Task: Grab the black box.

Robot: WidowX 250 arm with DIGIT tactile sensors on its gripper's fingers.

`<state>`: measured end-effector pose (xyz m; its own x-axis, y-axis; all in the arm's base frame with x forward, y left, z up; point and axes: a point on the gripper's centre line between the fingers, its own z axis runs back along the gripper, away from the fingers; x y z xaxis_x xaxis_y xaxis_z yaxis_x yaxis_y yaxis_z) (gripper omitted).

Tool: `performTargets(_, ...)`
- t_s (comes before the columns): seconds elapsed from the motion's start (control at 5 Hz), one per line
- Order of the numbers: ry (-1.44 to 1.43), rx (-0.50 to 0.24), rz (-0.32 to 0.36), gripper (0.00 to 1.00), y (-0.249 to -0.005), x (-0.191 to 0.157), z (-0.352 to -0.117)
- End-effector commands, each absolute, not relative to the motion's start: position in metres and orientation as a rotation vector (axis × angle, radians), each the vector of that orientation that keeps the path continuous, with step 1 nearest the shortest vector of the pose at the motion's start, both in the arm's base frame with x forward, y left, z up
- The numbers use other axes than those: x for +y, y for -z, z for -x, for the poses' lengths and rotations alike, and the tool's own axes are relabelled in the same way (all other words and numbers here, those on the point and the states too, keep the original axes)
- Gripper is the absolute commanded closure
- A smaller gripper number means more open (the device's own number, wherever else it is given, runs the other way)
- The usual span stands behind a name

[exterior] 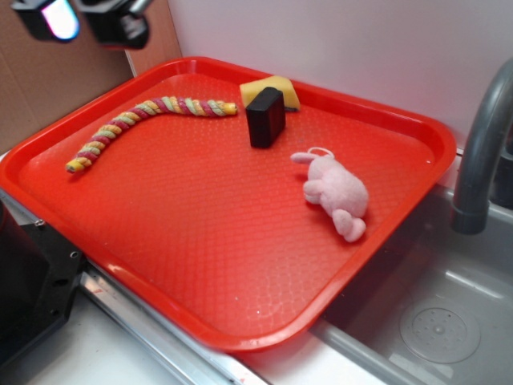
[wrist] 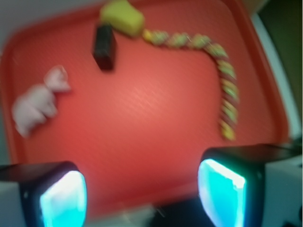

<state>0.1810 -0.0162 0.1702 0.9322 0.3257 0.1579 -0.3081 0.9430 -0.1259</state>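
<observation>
The gripper (wrist: 142, 194) hangs above the tray with its two fingers spread wide apart and nothing between them; in the wrist view each finger pad (wrist: 64, 198) glows bright cyan, and in the exterior view the gripper (exterior: 84, 20) sits high at the top left, beyond the tray's far left corner and clear of everything on it. Below it lies the red tray (exterior: 200, 265), which bridges a counter edge and a steel sink (exterior: 449, 321) (a grey faucet (exterior: 481, 152) rises at the right). Nearest the gripper's side is a braided rope (exterior: 144, 120) of yellow, pink and green strands, curving from the tray's left edge toward the far edge. Where the rope ends, a yellow sponge (exterior: 276, 87) rests against the tray's far edge. The black box (exterior: 265, 117) stands just in front of the sponge, touching or nearly touching it, upright on a narrow side, in the far middle part of the tray. A pink plush toy (exterior: 337, 192) lies near the tray's right edge, well apart from the box. The wrist view is blurred.
</observation>
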Motion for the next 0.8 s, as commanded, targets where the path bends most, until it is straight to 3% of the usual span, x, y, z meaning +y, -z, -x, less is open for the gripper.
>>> performTargets(0.0,-0.472,-0.246,0.215,0.00,-0.163,-0.011,-0.208)
performTargets(0.4,-0.472,-0.246,0.215,0.00,-0.163,-0.011,-0.208)
performTargets(0.6,-0.427,-0.138,0.142,0.00,-0.125,-0.022,-0.247)
